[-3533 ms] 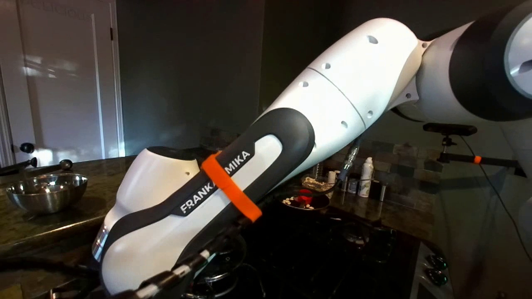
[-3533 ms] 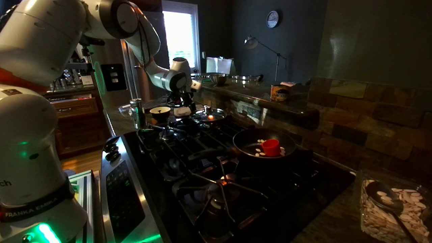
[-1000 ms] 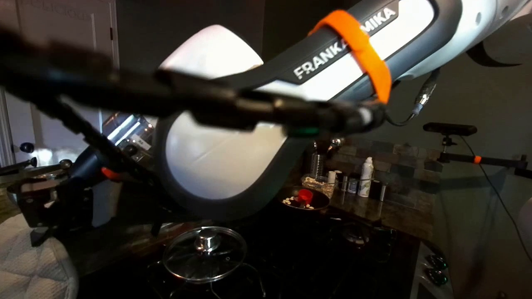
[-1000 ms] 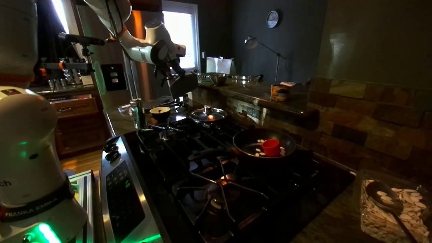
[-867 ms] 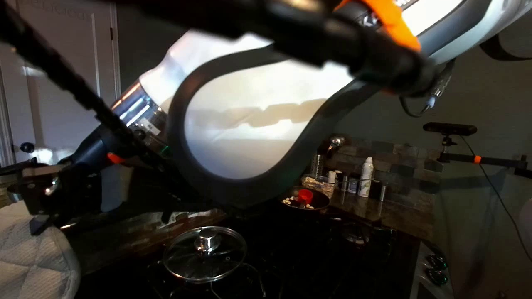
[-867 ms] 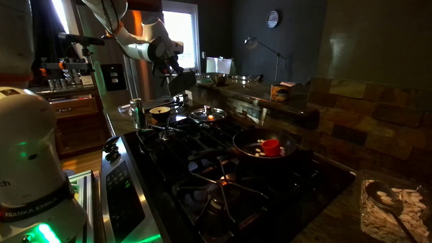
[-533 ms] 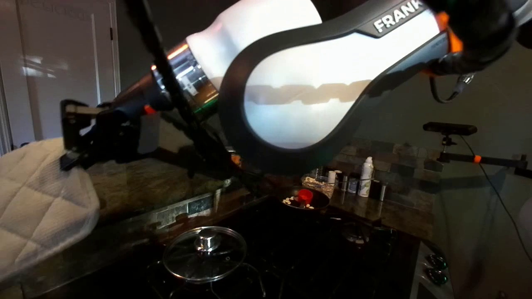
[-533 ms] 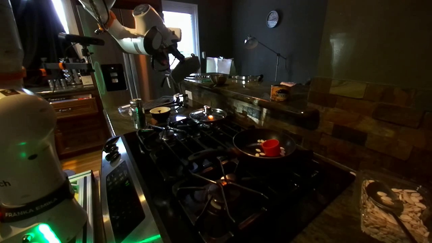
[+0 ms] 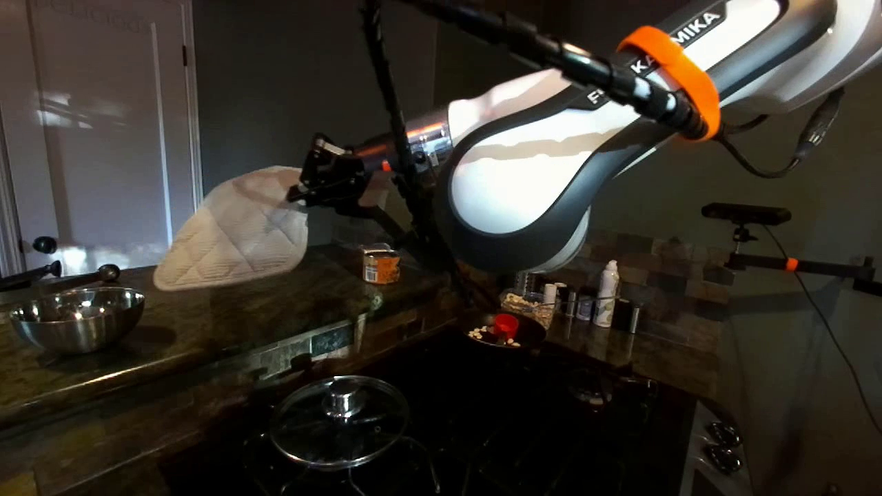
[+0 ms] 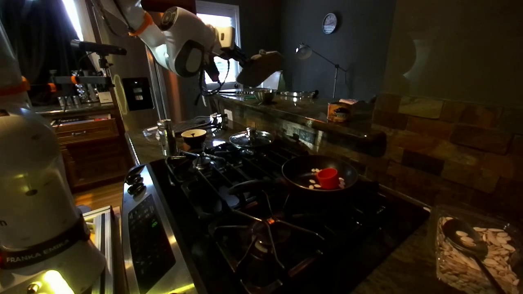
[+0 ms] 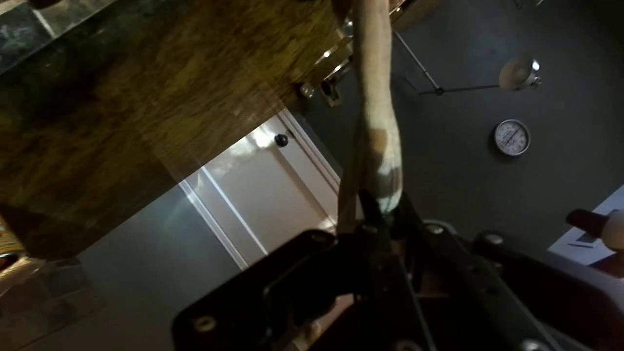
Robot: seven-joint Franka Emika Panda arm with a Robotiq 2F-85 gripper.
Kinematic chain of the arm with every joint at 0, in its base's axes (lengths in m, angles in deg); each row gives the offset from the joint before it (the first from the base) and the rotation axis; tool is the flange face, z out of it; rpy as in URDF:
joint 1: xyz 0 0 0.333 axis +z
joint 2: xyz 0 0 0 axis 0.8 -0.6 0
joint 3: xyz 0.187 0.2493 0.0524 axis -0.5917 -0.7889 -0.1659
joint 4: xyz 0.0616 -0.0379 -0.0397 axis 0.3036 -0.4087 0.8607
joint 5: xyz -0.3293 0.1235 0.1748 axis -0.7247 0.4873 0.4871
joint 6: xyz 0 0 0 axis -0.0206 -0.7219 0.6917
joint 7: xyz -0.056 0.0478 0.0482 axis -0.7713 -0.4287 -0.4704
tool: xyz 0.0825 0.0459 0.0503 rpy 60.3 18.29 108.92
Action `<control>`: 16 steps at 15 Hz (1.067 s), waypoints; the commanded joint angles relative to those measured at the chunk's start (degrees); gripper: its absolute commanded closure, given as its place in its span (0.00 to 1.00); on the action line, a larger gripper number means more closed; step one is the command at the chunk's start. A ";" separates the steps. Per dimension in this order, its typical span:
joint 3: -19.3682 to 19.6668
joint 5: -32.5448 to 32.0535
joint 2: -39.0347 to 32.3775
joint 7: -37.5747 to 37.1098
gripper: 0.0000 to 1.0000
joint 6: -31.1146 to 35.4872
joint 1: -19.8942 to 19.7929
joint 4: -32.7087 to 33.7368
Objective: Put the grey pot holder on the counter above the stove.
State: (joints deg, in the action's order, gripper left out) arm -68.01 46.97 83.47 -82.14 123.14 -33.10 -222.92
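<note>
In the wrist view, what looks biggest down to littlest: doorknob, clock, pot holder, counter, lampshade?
1. The counter, by far
2. The pot holder, close up and seen edge-on
3. The clock and lampshade: too alike to rank
4. The doorknob

One arm [image 9: 530, 189], slanted down from two o'clock in an exterior view; wrist [image 9: 435, 132] and tool [image 9: 296, 195] aimed between eight and nine; fingers [image 11: 373, 213] pinched together, pointing toward eleven in the wrist view.
</note>
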 commanded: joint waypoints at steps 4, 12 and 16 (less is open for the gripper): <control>-0.83 6.05 -1.55 0.10 0.97 5.81 -1.03 0.56; -0.08 26.82 -9.25 -1.82 0.97 8.92 -2.19 8.23; 0.26 36.64 -16.92 -2.03 0.97 4.76 -1.75 16.89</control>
State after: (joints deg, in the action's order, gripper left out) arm -67.92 77.02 72.67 -83.27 130.98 -35.43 -213.88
